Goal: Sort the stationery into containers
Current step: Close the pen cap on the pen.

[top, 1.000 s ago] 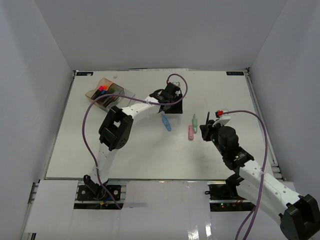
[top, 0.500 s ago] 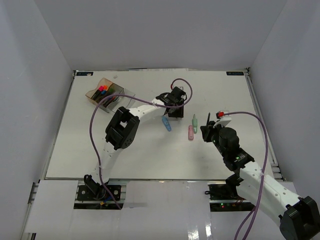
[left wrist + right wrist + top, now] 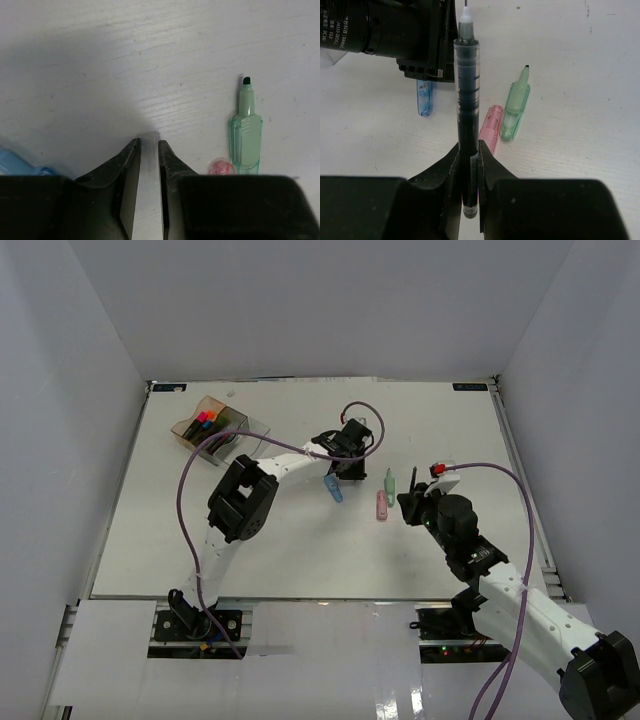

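Observation:
My right gripper (image 3: 469, 150) is shut on a thin black pen (image 3: 466, 75) with a clear barrel, its tip pointing away; it hovers right of centre (image 3: 412, 495). In front of it on the table lie a pink highlighter (image 3: 490, 127), a mint highlighter (image 3: 515, 107) and a blue one (image 3: 424, 97). My left gripper (image 3: 149, 145) is low over the table beside the blue highlighter (image 3: 332, 488), its jaws closed on a thin pale grey piece that I cannot identify. The mint highlighter (image 3: 245, 135) lies to its right. The organiser tray (image 3: 188, 427) stands at the far left with several markers inside.
The left arm's purple cable (image 3: 185, 490) loops over the table's left half. The left gripper sits well to the left of the pen tip. White walls (image 3: 80, 390) enclose the table on three sides.
My left gripper has moved a little right and nearer, down toward the blue highlighter. The right gripper with the pen has hardly moved.

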